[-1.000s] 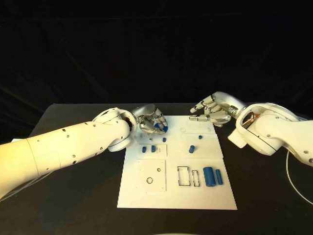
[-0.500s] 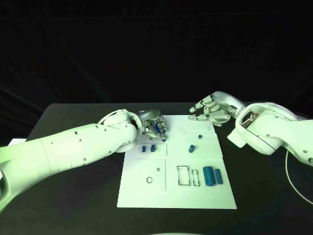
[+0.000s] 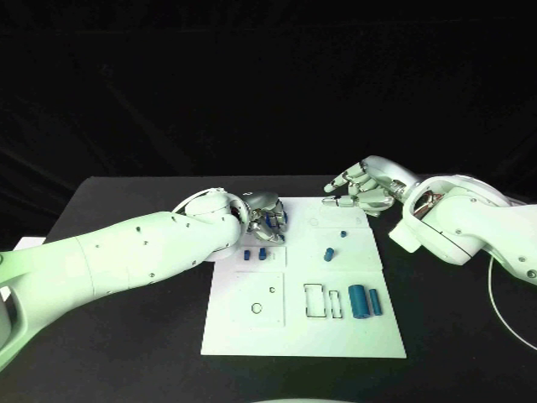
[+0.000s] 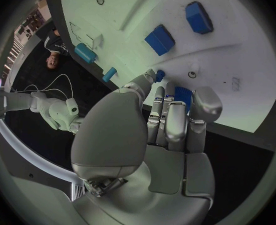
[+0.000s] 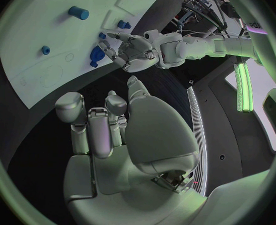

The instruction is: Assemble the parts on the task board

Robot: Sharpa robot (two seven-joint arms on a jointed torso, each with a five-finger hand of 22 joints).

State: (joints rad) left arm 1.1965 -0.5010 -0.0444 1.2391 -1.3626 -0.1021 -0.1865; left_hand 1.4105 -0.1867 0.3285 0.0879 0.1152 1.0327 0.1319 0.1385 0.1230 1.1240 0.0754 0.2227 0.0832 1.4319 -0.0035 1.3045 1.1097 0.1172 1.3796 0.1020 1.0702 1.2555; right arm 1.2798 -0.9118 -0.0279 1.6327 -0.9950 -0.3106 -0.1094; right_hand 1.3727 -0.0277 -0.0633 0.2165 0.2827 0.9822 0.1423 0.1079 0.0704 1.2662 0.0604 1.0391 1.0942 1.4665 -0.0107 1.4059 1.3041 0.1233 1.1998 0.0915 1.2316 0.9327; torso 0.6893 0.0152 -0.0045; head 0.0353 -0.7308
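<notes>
The white task board lay flat on the black surface. Small blue parts rested on it, some perhaps standing upright.

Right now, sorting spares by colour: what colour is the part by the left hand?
Blue part by the left hand; left wrist view.

- The left hand covers the task board's upper-left corner in the head view.
- A blue part is half hidden behind that hand's fingers; the grip cannot be told.
</notes>
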